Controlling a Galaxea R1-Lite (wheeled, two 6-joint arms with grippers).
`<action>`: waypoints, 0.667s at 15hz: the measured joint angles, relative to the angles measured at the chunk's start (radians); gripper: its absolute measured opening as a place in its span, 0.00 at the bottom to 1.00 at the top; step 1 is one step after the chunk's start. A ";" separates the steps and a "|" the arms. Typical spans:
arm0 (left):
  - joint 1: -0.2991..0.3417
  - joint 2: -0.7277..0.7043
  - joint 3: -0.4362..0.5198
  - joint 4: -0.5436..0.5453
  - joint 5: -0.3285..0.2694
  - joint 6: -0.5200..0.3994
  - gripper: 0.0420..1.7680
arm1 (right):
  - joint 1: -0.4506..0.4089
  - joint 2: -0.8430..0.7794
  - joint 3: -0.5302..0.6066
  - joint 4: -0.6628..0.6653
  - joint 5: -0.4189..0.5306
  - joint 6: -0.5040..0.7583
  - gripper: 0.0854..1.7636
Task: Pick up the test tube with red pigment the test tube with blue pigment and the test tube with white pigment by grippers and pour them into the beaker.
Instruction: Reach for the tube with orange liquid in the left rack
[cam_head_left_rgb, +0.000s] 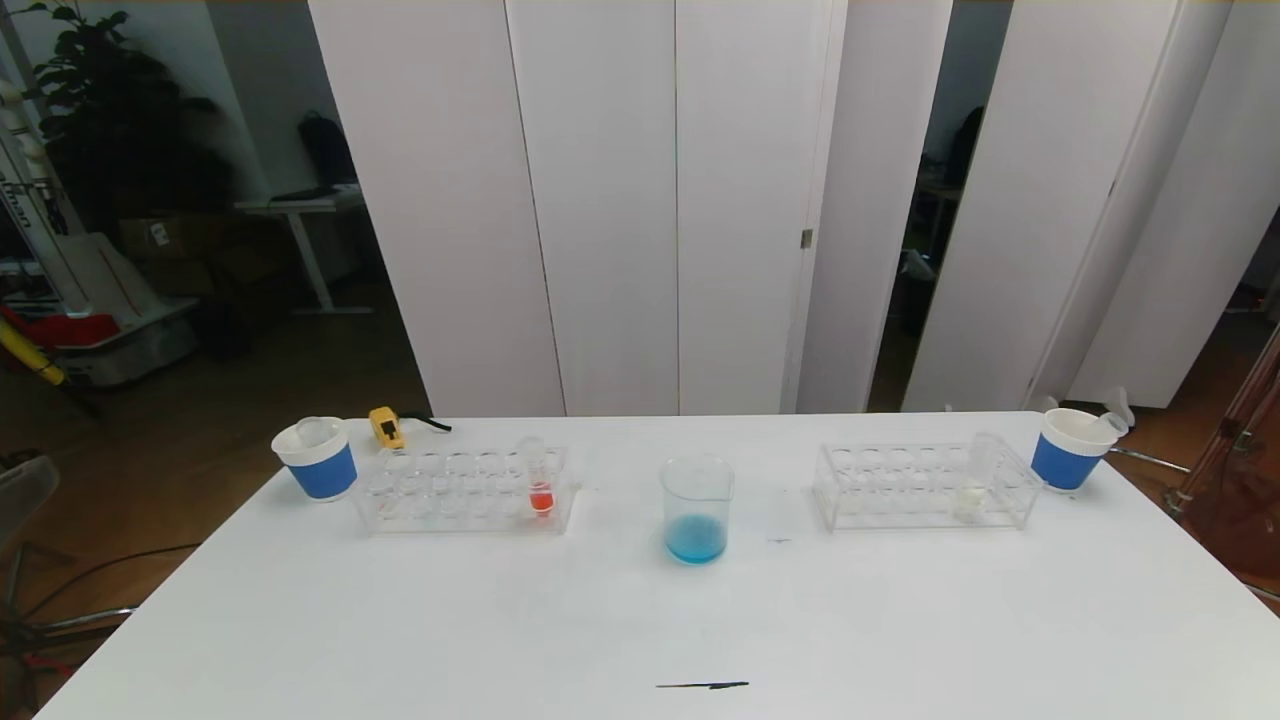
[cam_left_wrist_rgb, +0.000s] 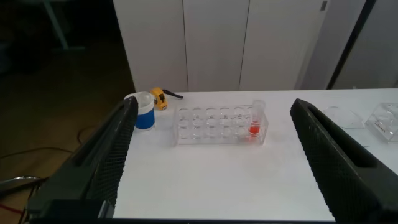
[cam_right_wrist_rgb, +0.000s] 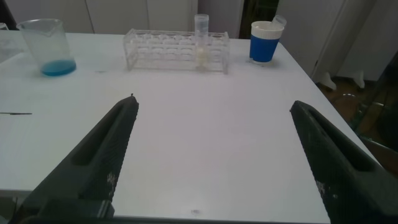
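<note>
Beaker (cam_head_left_rgb: 696, 508) holds blue already; red tube (cam_head_left_rgb: 540, 478) at 9 o'clock next. Left gripper (cam_left_wrist_rgb: 211, 162), right gripper (cam_right_wrist_rgb: 211, 162) wide open, empty.

Left gripper (cam_left_wrist_rgb: 211, 155) hovering above the worktop, jaws spreading wide apart, right gripper (cam_right_wrist_rgb: 211, 155) doing likewise, both holding nothing

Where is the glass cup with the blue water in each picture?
Head view: the beaker stands mid-table, between the two racks.
Left wrist view: not in it.
Right wrist view: the beaker stands beside the rack holding the white tube, a landmark shared with the head view.
</note>
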 joint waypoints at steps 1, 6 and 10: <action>-0.005 0.071 -0.023 -0.023 -0.001 0.000 0.99 | 0.000 0.000 0.000 0.000 0.000 0.000 0.99; -0.052 0.338 -0.056 -0.213 0.000 -0.006 0.99 | 0.001 0.000 0.000 0.000 0.000 0.000 0.99; -0.102 0.504 -0.006 -0.367 0.002 -0.007 0.99 | 0.001 0.000 0.000 0.000 0.000 0.000 0.99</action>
